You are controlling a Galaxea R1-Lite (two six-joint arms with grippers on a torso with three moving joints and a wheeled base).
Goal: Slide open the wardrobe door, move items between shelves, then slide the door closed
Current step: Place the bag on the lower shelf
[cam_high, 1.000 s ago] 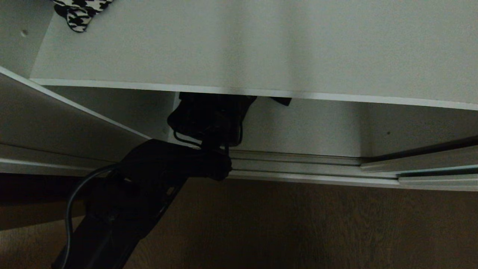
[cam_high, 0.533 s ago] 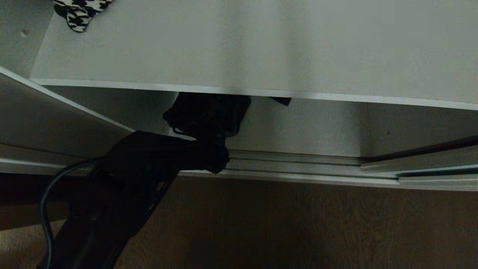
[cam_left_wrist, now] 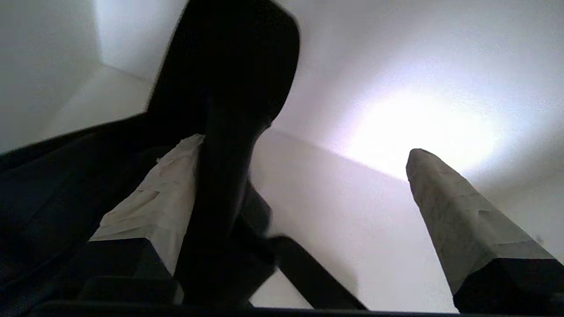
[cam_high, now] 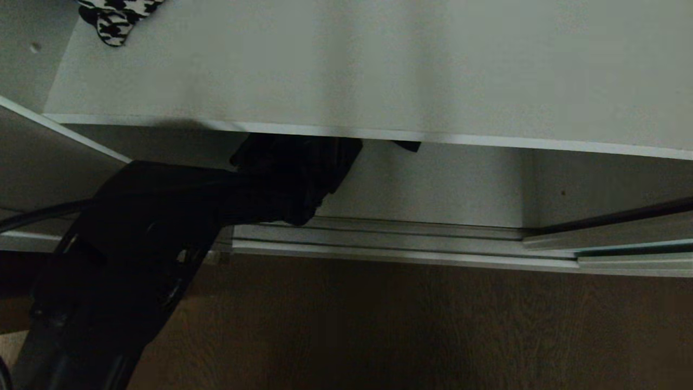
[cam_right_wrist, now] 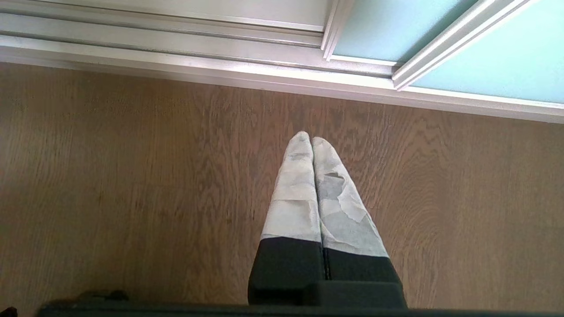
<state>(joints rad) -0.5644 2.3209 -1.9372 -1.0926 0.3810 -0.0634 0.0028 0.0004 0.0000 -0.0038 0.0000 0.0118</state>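
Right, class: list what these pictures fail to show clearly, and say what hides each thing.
1. Head view: the left tool is hidden under the upper shelf; only the left arm shows.
2. Left wrist view: the dark item against one finger is a blurred silhouette, so it cannot be identified.
3. Head view: the houndstooth cloth is cut off by the top edge.
4. Right wrist view: the sliding wardrobe door runs past the picture's edge.

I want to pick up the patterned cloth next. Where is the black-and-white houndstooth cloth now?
In the head view, the houndstooth cloth lies at the far left corner of the upper shelf, beside the white side wall.
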